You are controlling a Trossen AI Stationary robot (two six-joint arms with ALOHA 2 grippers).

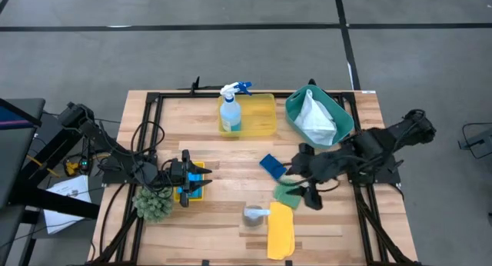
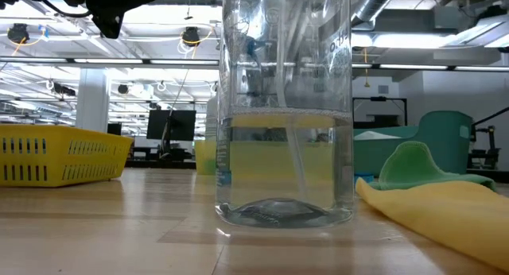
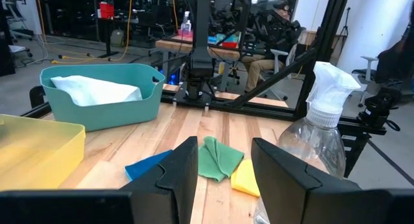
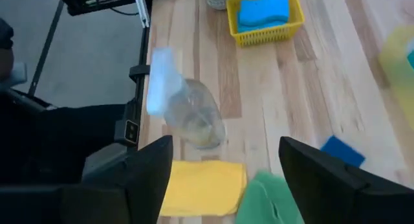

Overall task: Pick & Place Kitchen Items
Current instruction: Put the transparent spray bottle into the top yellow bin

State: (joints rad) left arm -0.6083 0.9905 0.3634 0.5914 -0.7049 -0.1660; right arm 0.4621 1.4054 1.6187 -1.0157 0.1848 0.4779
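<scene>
A: How much is already put away?

B: Some of it, I judge. A white cloth (image 1: pixel 314 112) lies in the teal bin (image 1: pixel 296 104), the spray bottle (image 1: pixel 230 112) stands in the big yellow tray (image 1: pixel 265 116), and a blue cloth (image 4: pixel 263 9) is in the small yellow tray (image 4: pixel 265 33) at the left side.

A: And what remains?

B: Four things lie loose on the table (image 1: pixel 231 154): the clear bottle (image 1: pixel 254 214), the yellow cloth (image 1: pixel 280 231) touching it, the green cloth (image 1: pixel 289 192) and a blue sponge (image 1: pixel 272 165).

A: The pincers?

B: Both hold nothing. The right pincer (image 4: pixel 226 166) is partly open, hovering above the green cloth. The left pincer (image 3: pixel 223 159) is also open, over the small tray, beside the spiky ball (image 1: pixel 153 204).
</scene>
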